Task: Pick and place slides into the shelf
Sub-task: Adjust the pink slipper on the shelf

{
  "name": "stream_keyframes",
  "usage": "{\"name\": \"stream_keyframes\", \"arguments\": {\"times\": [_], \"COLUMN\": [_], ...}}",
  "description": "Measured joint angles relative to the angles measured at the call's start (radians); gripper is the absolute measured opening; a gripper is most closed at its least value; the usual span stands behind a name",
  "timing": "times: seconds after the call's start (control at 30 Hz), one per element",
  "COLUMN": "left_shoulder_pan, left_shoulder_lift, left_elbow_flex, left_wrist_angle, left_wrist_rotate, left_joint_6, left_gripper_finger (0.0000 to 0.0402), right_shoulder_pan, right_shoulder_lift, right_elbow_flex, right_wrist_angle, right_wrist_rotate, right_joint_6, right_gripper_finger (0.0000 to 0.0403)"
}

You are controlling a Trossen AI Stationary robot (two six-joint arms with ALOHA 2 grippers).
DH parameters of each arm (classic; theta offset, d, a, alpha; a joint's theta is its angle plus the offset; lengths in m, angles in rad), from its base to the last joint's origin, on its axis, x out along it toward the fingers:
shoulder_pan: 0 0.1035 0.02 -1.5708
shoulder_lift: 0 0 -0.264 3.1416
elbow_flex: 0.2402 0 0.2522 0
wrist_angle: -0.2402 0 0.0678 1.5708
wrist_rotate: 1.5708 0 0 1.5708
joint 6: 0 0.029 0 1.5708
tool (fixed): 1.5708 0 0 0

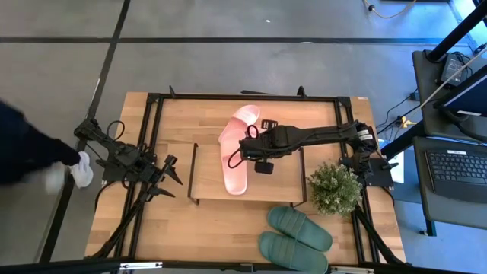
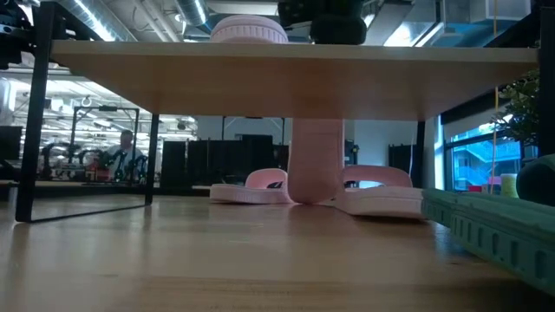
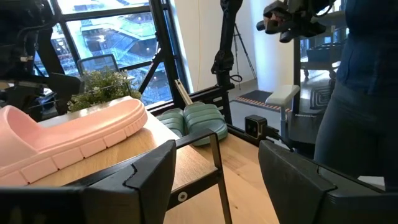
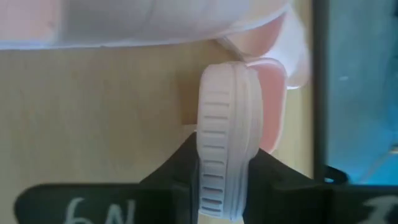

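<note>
A light pink slide [image 1: 235, 173] lies on the shelf's wooden top board [image 1: 278, 183]; it also shows in the low view [image 2: 249, 30] and the left wrist view [image 3: 68, 137]. My right gripper [image 1: 247, 148] is over the shelf's far edge, shut on another pink slide [image 4: 225, 143]. More pink slides [image 2: 381, 198] lie on the table behind the shelf. The dark green pair [image 1: 293, 236] lies at the table's near right. My left gripper [image 1: 166, 171] is open and empty, left of the shelf. My right gripper pinches the pink slide's sole between its two fingers [image 4: 177, 177], which come from above and point down. The slide stands on edge, its ribbed rim [image 4: 217, 155] toward the camera. It hangs down behind the shelf, its lower end [image 2: 316, 191] at table level.
A potted plant [image 1: 335, 186] stands right of the shelf, above the green pair. A person [image 1: 23, 152] with white shoes stands at the table's left edge, and a person also shows in the left wrist view [image 3: 360, 112]. A black frame [image 1: 152, 103] rims the table.
</note>
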Motion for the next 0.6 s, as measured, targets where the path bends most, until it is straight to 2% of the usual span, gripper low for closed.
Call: {"name": "stream_keyframes", "arguments": {"times": [0.07, 0.2, 0.43, 0.6], "left_shoulder_pan": [0.0, 0.0, 0.0, 0.0], "left_shoulder_lift": [0.0, 0.0, 0.0, 0.0], "left_elbow_flex": [0.0, 0.0, 0.0, 0.0], "left_wrist_angle": [0.0, 0.0, 0.0, 0.0], "left_wrist_rotate": [0.0, 0.0, -0.004, -0.005], "left_joint_6": [0.0, 0.0, 0.001, 0.0], "left_gripper_finger": [0.0221, 0.0221, 0.0221, 0.0221], "right_shoulder_pan": [0.014, 0.042, 0.131, 0.245], "right_shoulder_lift": [-0.003, -0.005, -0.009, -0.009], "right_elbow_flex": [0.007, 0.104, 0.345, 0.434], "right_wrist_angle": [-0.016, -0.1, -0.29, -0.296], "right_wrist_rotate": [0.06, 0.149, 0.217, 0.279], "right_joint_6": [0.0, 0.011, 0.16, 0.163], "right_gripper_finger": [0.0072, 0.0072, 0.0072, 0.0072]}}
